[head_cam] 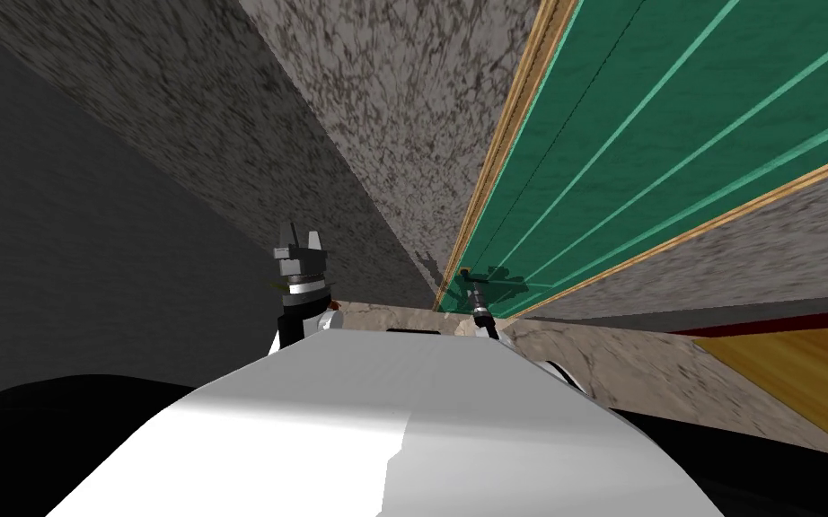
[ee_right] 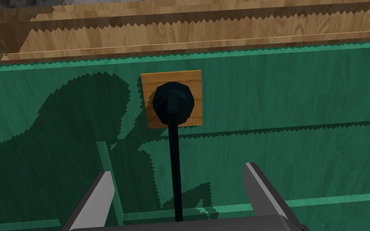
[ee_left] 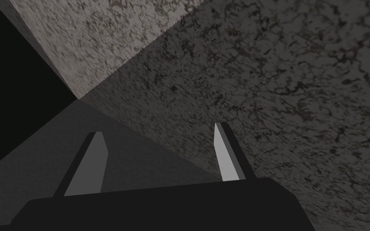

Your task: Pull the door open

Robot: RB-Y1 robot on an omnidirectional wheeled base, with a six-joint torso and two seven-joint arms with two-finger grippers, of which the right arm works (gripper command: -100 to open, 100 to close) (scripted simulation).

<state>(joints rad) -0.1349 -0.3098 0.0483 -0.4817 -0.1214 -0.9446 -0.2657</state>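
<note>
Green door (head_cam: 673, 117), one, takes upper right of our head view; one wooden frame (head_cam: 504, 135) along it, grey mottled wall (head_cam: 385, 108) beside. Our left gripper (head_cam: 300, 242) raised, well apart from door. Our right gripper (head_cam: 474, 285) close to door, by frame side.

Left wrist view: two fingers (ee_left: 92, 160) spread, nothing between.

Right wrist view: one black handle (ee_right: 174, 102) on one square wooden plate (ee_right: 190, 78) on door. Its lever runs back between our two right fingers (ee_right: 100, 196), spread wide, clear of lever on both sides.
</note>
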